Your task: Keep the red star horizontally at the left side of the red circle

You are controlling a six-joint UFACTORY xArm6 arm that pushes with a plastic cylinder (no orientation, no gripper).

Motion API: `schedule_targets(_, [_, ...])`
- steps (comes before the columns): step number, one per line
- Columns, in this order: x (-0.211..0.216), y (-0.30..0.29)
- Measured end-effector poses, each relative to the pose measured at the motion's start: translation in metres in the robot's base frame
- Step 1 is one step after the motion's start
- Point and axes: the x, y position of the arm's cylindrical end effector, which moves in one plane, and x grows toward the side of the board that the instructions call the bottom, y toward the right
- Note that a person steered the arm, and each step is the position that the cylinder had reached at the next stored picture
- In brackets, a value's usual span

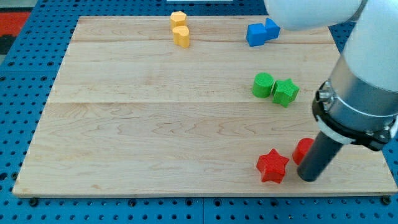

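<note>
The red star (272, 165) sits near the board's bottom edge, toward the bottom-right corner, flat on the wood. Right next to it on the view's right is the red circle (303, 149), partly hidden behind the rod, about half of it showing, a bit higher than the star. Can't tell if star and circle actually touch, looks like a thin gap or just contact.

The arm's tip (308, 178) is down at the board just right of the star, in front of the circle, w/ a small gap to the star's right point. No jaws on this thing, it's a plain dark rod, so nothing is gripped; whether it's pressing the circle can't be made out.

Further out: green circle (262, 84) and green star (285, 92) side by side near the right edge, abt mid-height, touching or nearly so. Blue blocks (261, 32), two of them bunched together, at the top edge right of center. Two yellow blocks (180, 28) stacked close along the top edge, near the middle. The wooden board (155, 137) lies on a blue pegboard base (18, 93).
</note>
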Motion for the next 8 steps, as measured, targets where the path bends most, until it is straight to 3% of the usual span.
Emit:
schedule_targets(2, [0.025,-0.021])
schedule_targets(3, [0.016,-0.078])
schedule_targets(4, [-0.028,-0.087])
schedule_targets(5, [-0.028,-0.097])
schedule_targets(6, [-0.06,-0.114])
schedule_targets(7, [-0.111,-0.108])
schedule_targets(8, [-0.106,-0.056])
